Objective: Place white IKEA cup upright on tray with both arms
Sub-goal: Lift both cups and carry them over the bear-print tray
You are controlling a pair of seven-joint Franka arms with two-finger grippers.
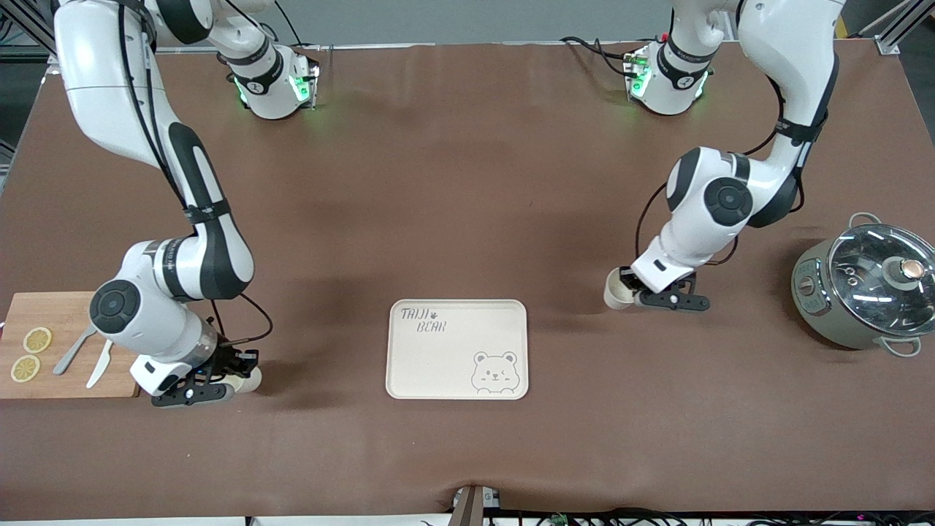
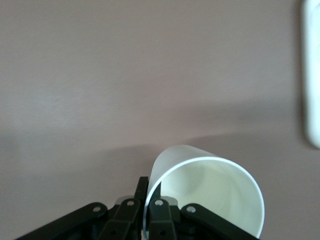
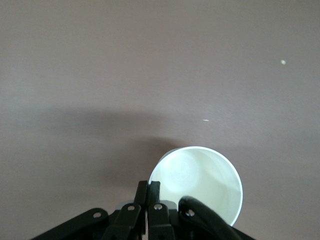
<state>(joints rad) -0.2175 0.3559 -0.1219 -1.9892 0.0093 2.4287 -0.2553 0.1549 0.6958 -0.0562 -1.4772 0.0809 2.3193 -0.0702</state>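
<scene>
Both cups pinched at the rim, tray bare

Currently the risk sits in the grips. Each cup is held by a thin pinch on its rim wall, mouth facing mostly up, so I judge a swing toward the tray could let a cup rotate or slip out. Set down like this, it would land about upright on its base.

Left gripper: low over the brown table, between tray and pot. Fingers closed on the rim of a white cup, one finger inside, one outside, as the left wrist view shows. Arm elbow-up, forearm sloping down steeply, wrist pointing nearly straight down.

Right gripper: low, just beside the wooden cutting board, which carries lemon slices and cutlery. Fingers likewise clamped on the rim of a second white cup. Arm folded, wrist well above the table.

Tray lies flat, midway between both grippers, nothing on it. Second hazard: both arms converging there together could clash.
</scene>
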